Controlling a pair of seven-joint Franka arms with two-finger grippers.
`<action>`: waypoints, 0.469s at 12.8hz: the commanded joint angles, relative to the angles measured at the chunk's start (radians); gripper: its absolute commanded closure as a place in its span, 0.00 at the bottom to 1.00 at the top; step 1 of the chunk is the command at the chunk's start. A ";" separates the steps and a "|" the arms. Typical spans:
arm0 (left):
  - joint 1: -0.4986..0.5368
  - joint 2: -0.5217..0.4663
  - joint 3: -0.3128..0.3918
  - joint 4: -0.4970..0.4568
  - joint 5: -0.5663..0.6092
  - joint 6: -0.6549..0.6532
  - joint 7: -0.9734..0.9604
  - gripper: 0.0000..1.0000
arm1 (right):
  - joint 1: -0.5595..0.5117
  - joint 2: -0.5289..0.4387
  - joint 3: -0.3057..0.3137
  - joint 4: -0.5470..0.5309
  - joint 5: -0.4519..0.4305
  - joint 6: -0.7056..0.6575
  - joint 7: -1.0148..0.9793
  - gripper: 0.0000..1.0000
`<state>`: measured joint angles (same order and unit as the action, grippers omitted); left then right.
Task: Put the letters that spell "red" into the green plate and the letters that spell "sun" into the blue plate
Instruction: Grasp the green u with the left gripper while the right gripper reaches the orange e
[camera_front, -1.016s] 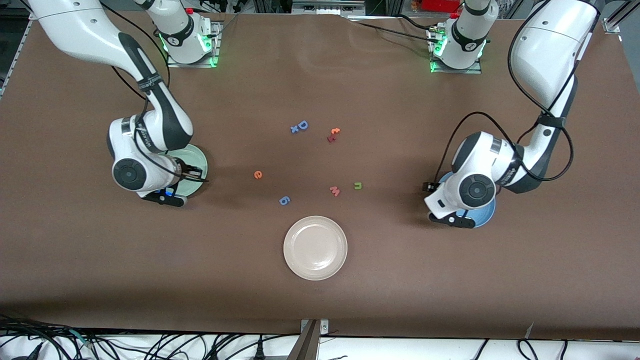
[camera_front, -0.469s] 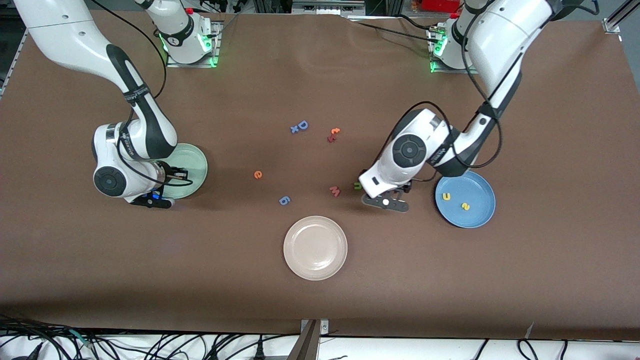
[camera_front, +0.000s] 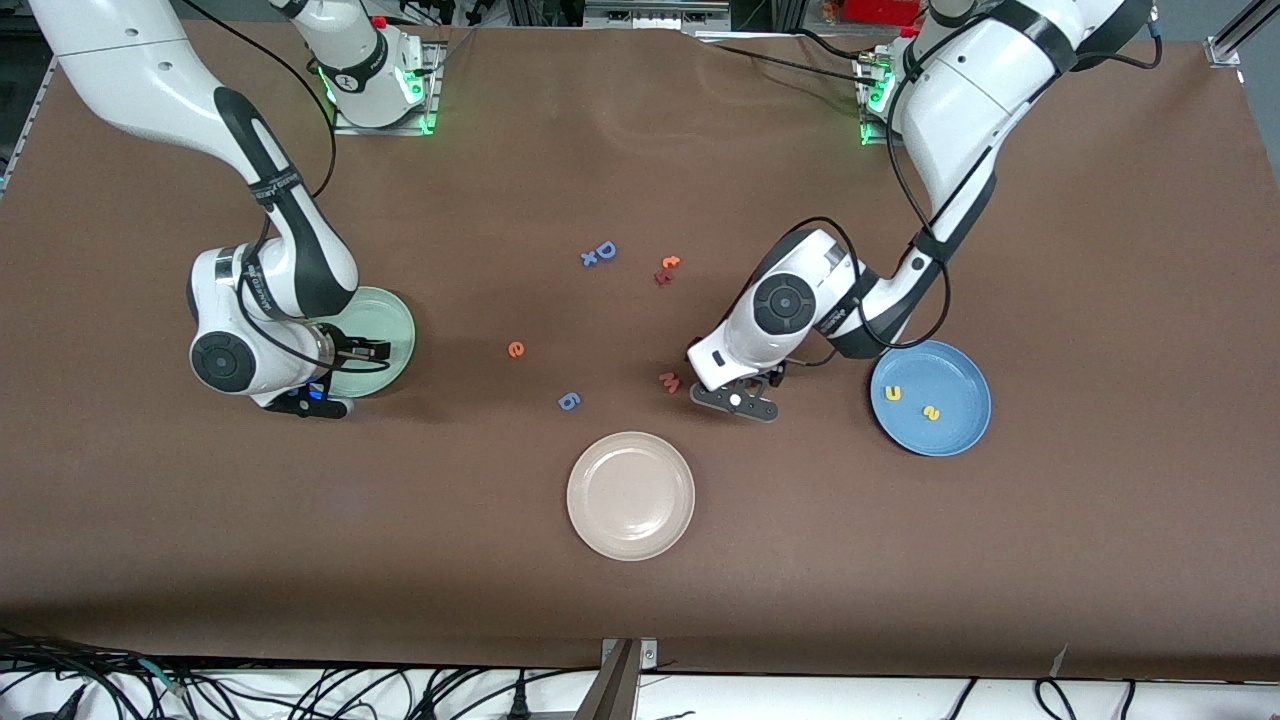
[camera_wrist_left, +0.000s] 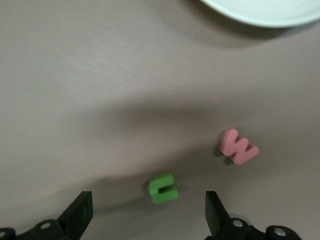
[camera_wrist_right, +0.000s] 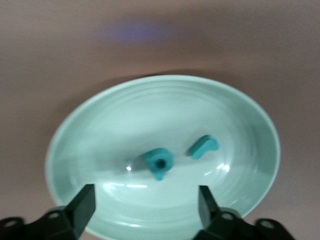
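My left gripper (camera_wrist_left: 148, 217) hangs open low over the table, and the olive-green n (camera_wrist_left: 162, 188) lies between its fingers, untouched. From the front the left gripper (camera_front: 738, 398) hides the n. The yellow u (camera_front: 893, 393) and yellow s (camera_front: 931, 412) lie in the blue plate (camera_front: 955, 435). My right gripper (camera_wrist_right: 145, 210) is open over the green plate (camera_wrist_right: 100, 125), where the teal d (camera_wrist_right: 159, 162) and teal r (camera_wrist_right: 203, 146) lie loose. In the front view the right gripper (camera_front: 312, 395) covers part of the green plate (camera_front: 390, 325). The orange e (camera_front: 516, 349) lies on the table mid-way between the arms.
A pink w (camera_front: 669, 381) lies right beside the n, toward the right arm's end. A cream plate (camera_front: 630, 495) sits nearer the front camera. A blue 6-like piece (camera_front: 568, 401), a blue D (camera_front: 600, 253) and a red and orange pair (camera_front: 667, 269) are scattered mid-table.
The left arm has swung from over the blue plate to the n, uncovering the u and s. The right arm has shifted slightly over the green plate.
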<state>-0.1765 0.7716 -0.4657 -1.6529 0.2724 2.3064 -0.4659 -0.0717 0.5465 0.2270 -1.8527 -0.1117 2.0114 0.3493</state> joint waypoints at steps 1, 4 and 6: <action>-0.014 0.005 0.009 -0.008 -0.007 0.021 -0.008 0.02 | -0.003 -0.037 0.089 -0.008 0.014 -0.008 0.156 0.06; -0.017 0.018 0.010 -0.024 0.005 0.040 -0.007 0.09 | -0.002 -0.037 0.170 0.013 0.012 -0.003 0.321 0.06; -0.017 0.029 0.010 -0.024 0.016 0.051 -0.007 0.25 | 0.006 -0.033 0.199 0.032 0.011 0.007 0.388 0.06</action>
<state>-0.1888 0.7958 -0.4607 -1.6725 0.2735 2.3364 -0.4671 -0.0620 0.5205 0.4072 -1.8357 -0.1108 2.0164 0.6841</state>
